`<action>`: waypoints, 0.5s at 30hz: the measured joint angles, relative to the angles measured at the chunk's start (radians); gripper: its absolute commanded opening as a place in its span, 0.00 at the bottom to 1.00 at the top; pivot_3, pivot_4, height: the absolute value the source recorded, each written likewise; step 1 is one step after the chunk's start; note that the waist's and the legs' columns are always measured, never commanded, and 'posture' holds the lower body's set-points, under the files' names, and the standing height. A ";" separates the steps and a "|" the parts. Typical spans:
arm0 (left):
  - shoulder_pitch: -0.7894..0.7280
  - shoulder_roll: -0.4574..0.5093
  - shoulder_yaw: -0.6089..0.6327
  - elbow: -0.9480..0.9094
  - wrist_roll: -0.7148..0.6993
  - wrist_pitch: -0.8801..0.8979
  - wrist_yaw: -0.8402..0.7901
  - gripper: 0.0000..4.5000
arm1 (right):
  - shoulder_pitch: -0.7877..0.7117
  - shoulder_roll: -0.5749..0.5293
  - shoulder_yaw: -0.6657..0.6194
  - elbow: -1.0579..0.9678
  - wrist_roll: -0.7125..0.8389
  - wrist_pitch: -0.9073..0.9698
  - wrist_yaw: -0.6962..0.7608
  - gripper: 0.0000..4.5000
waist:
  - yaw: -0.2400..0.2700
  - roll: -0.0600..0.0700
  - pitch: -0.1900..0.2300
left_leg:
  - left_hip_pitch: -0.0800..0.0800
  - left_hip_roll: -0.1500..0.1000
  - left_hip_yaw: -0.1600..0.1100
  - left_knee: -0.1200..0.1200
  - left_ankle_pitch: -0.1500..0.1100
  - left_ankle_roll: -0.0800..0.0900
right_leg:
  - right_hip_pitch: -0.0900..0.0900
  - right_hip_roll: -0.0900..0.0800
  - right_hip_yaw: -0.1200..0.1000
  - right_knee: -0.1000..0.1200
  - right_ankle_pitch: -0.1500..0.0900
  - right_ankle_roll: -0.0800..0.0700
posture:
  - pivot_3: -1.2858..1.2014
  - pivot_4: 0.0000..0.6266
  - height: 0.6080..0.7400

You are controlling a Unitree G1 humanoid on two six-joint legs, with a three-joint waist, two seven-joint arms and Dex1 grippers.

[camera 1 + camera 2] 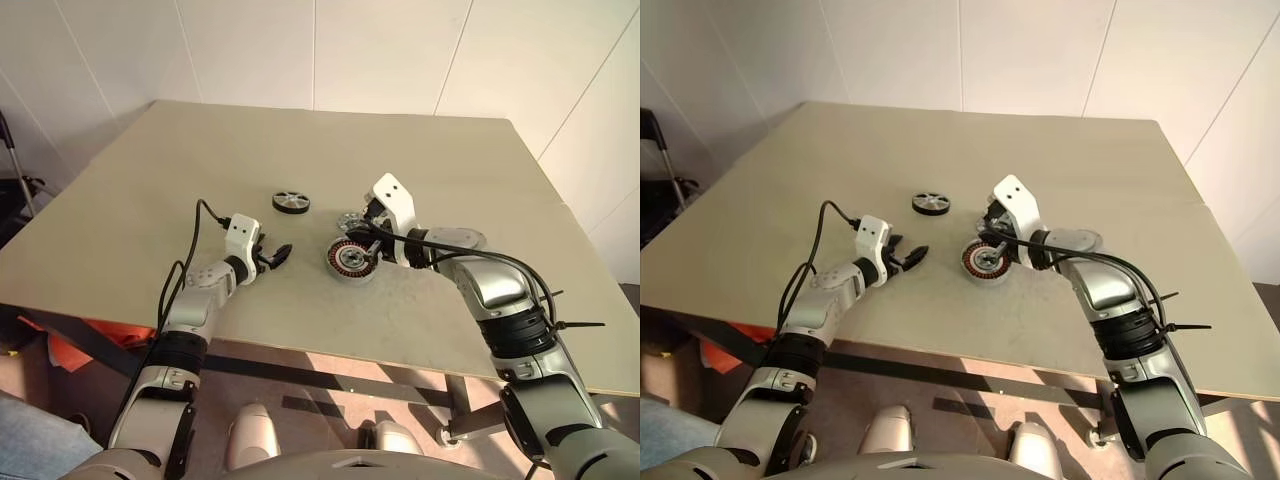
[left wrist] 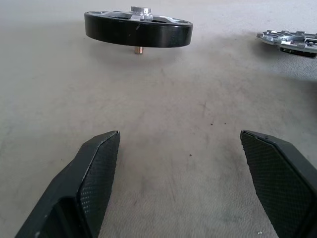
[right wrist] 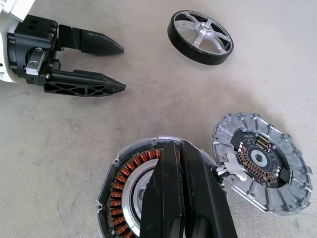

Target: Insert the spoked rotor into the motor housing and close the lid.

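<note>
Item: spoked rotor (image 1: pixel 291 201), flat on surface (image 1: pixel 150 180), far of your spread, empty left hand (image 1: pixel 277 255), the nearer one. Right hand (image 3: pixel 181 148) clenched, empty, over motor housing (image 1: pixel 350 260).

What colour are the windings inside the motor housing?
Copper-red, ringing a silver centre in the motor housing; clearest in the right wrist view.

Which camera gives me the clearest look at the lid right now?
The right wrist view: the lid lies flat on the table beside the motor housing, its whole face in sight. The left wrist view catches just its edge, side-on. In the head views it is small and partly hidden behind the right gripper.
</note>
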 measured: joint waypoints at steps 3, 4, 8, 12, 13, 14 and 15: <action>0.000 0.000 0.000 0.000 0.000 0.000 0.000 0.91 | 0.042 0.000 0.016 0.007 -0.006 0.000 -0.001 0.01 | 0.000 0.000 0.000 | 0.000 0.000 0.000 0.000 0.000 0.000 | 0.000 0.000 0.000 0.000 0.000 0.000 | 0.52 0.00 1.00; 0.000 0.000 0.000 0.000 0.000 0.000 0.000 0.91 | 0.062 0.000 0.032 0.028 -0.018 -0.008 -0.002 0.01 | 0.000 0.000 0.000 | 0.000 0.000 0.000 0.000 0.000 0.000 | 0.000 0.000 0.000 0.000 0.000 0.000 | 0.52 0.00 1.00; -0.003 0.000 0.001 0.003 0.000 -0.001 0.000 0.91 | 0.075 0.009 0.041 0.057 -0.032 -0.057 -0.012 0.01 | -0.001 0.000 -0.001 | 0.002 0.000 0.000 0.000 0.000 0.000 | 0.002 0.000 0.000 0.000 0.000 0.000 | 0.52 0.00 1.00; -0.004 0.000 0.002 0.011 0.000 -0.001 0.000 0.91 | 0.055 0.011 0.039 0.079 -0.033 -0.052 -0.017 0.01 | -0.001 0.000 -0.001 | 0.002 0.000 0.000 0.000 0.000 0.000 | 0.001 0.000 0.001 0.000 0.000 0.000 | 0.52 0.00 1.00; -0.004 0.000 0.002 0.012 0.000 -0.001 0.000 0.91 | 0.050 0.009 0.038 0.082 -0.033 -0.050 -0.016 0.01 | -0.001 0.000 -0.001 | 0.002 0.000 0.000 0.000 0.000 0.000 | 0.001 0.000 0.001 0.000 0.000 0.000 | 0.52 0.00 1.00; -0.005 0.000 0.002 0.013 0.000 -0.001 0.000 0.91 | 0.045 0.007 0.037 0.082 -0.032 -0.046 -0.016 0.01 | -0.001 0.000 -0.001 | 0.001 0.000 0.000 0.000 0.000 0.000 | 0.001 0.000 0.001 0.000 0.000 0.000 | 0.52 0.00 1.00; -0.006 0.000 0.002 0.013 0.000 -0.001 0.000 0.91 | 0.035 0.004 0.031 0.082 -0.031 -0.042 -0.016 0.01 | -0.001 0.000 -0.001 | 0.001 0.000 0.000 0.000 0.000 0.000 | 0.001 0.000 0.001 0.000 0.000 0.000 | 0.52 0.00 1.00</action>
